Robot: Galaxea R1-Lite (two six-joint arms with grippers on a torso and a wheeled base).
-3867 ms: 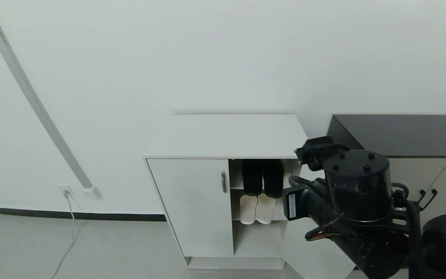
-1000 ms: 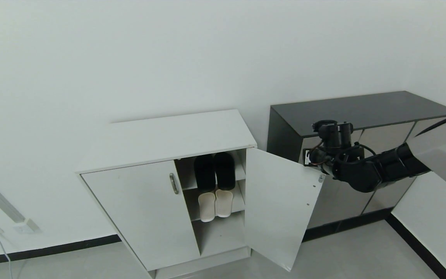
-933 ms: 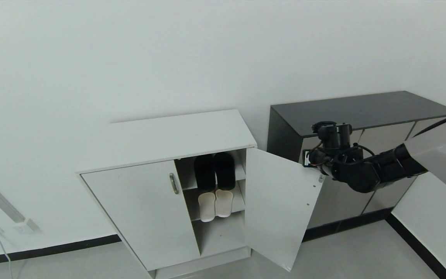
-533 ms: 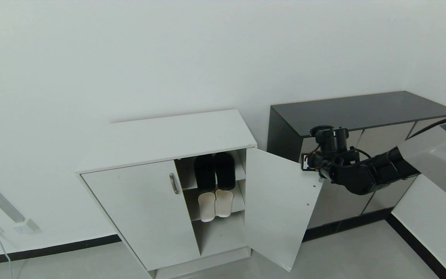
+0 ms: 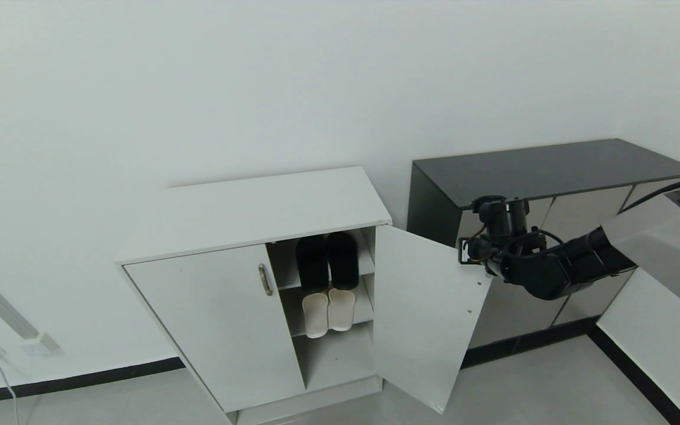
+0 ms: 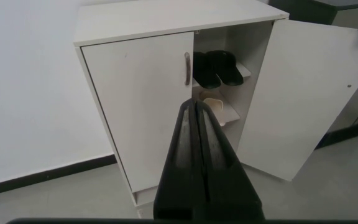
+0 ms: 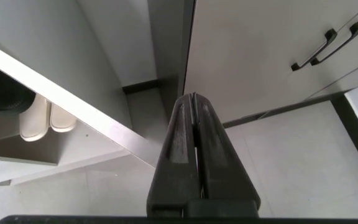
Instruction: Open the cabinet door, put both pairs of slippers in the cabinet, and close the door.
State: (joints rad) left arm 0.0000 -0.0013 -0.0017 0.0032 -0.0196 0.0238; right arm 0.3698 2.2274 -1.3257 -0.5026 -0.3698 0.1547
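— White wall, grey floor, cabinet (image 5: pixel 257 206) against the wall. Where are the slippers?

— Both pairs are inside the cabinet, each side by side: black slippers (image 5: pixel 328 262) on the upper shelf, white slippers (image 5: pixel 328 310) on the shelf below. I judge they lie far enough in for the door (image 5: pixel 422 307) to clear them; it stands open.

— And the tools?

— My right tool (image 7: pixel 194 102) is clenched on nothing, right of the cabinet, by the outer side of the door's free edge. I judge that's placed to push it shut. My left tool (image 6: pixel 196 109) is clenched too, empty, facing the cabinet front.
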